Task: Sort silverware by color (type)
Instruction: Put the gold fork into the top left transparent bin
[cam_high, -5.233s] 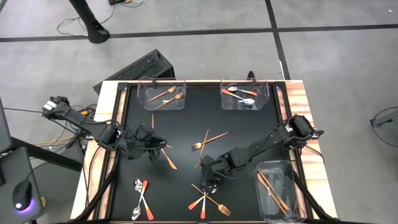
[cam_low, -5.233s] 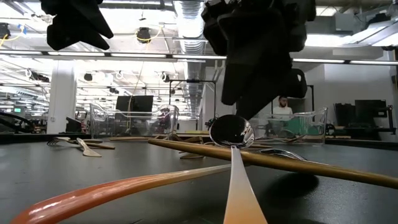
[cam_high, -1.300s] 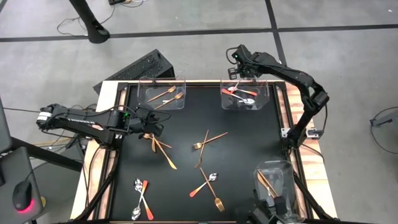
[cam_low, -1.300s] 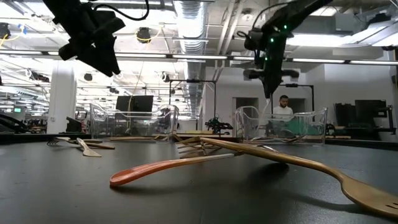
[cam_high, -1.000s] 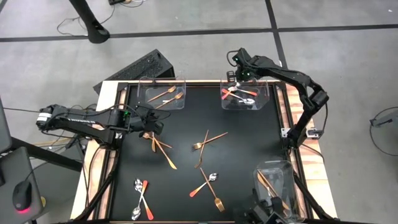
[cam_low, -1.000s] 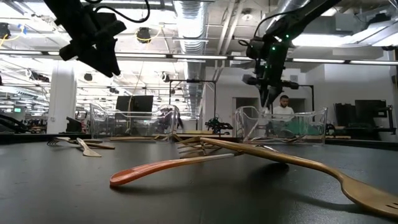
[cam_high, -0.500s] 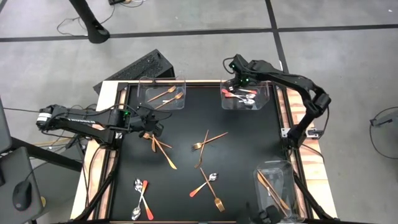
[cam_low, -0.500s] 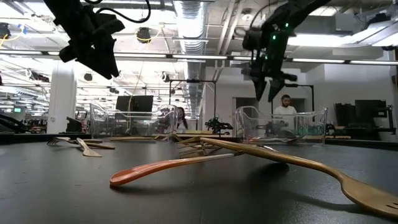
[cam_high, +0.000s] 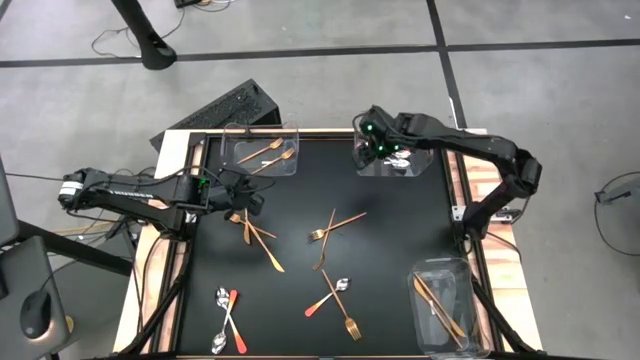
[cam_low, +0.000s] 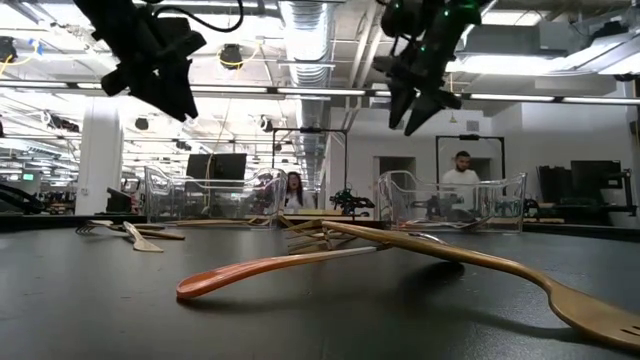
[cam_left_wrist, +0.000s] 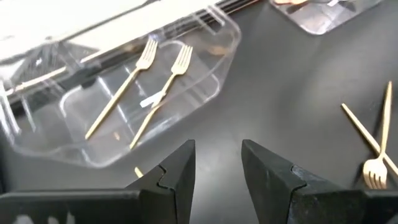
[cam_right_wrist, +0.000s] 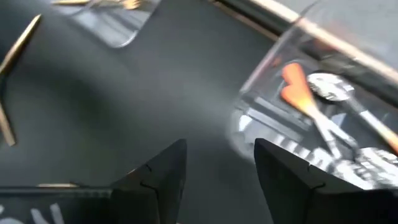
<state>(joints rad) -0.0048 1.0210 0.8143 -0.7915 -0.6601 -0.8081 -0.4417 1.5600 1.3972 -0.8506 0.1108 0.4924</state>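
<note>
My left gripper (cam_high: 250, 203) (cam_left_wrist: 217, 152) hangs open and empty above the table's left part, just short of the far-left clear bin (cam_high: 290, 168), where two copper-gold forks (cam_left_wrist: 149, 81) lie. My right gripper (cam_high: 366, 152) (cam_right_wrist: 217, 155) is open and empty, raised by the left edge of the far-right bin (cam_high: 432, 160), which holds red-handled spoons (cam_right_wrist: 317, 106). Loose on the black mat lie a fork and crossed gold sticks (cam_high: 335, 228), more gold pieces (cam_high: 257, 238), two spoons (cam_high: 226, 318), and a spoon and a fork (cam_high: 335, 300).
A third clear bin (cam_high: 470, 335) at the near right corner holds long gold knives (cam_high: 438, 305). The mat is ringed by a wooden table border (cam_high: 168, 250). The mat's right middle is bare. In the low view a person (cam_low: 460, 170) stands in the room behind.
My right gripper has dipped over the spoon bin, spread its fingers, then risen and moved toward the table's near and left, coming off the bin's left edge. My left arm has moved toward the table's far side.
</note>
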